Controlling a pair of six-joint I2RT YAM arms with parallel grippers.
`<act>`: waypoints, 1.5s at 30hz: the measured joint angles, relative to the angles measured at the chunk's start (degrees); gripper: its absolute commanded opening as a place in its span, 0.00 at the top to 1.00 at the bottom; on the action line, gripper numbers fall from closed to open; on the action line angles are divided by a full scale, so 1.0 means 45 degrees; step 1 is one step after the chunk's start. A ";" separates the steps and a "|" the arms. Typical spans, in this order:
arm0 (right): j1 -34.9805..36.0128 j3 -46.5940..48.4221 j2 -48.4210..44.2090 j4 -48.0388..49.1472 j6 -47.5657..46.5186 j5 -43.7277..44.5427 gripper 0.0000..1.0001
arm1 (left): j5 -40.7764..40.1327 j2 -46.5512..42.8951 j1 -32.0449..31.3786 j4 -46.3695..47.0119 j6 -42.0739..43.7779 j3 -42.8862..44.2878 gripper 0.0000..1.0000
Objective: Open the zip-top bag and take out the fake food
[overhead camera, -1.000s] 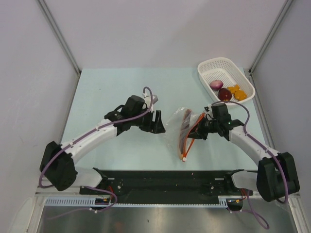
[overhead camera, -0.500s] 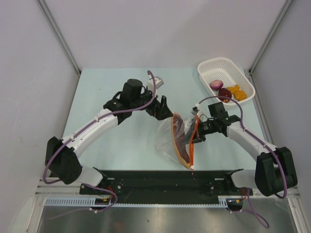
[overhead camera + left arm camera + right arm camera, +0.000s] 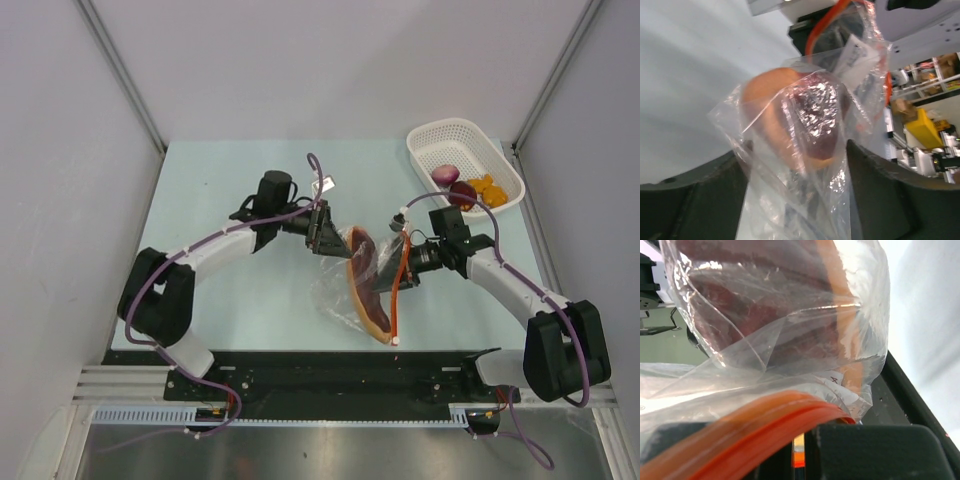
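The zip-top bag (image 3: 345, 290) hangs between my two grippers, clear and crinkly. Its red-orange zip strip (image 3: 401, 290) runs down its right side to a white slider tab (image 3: 396, 341). A reddish-brown flat slice (image 3: 366, 285) is inside it. My right gripper (image 3: 411, 262) is shut on the zip strip (image 3: 740, 435). My left gripper (image 3: 328, 234) is at the bag's upper left end. In the left wrist view the bag (image 3: 805, 150) and the slice (image 3: 812, 120) lie between its spread fingers (image 3: 895, 200), which do not pinch them.
A white perforated basket (image 3: 440, 136) stands at the back right. It holds a purple-pink bulb (image 3: 445, 174), a dark maroon lump (image 3: 462, 194) and orange chunks (image 3: 486, 188). A black rail (image 3: 340, 375) runs along the near table edge.
My left gripper swung back, then in against the bag's upper left end. The bag has spread wider and the slice shows more fully. My right gripper has kept the zip strip.
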 measured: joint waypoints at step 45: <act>0.1132 -0.3672 -0.5950 0.5751 0.4182 0.6936 1.00 | -0.6479 -0.4333 -0.0447 -0.0495 -0.4726 -0.3050 1.00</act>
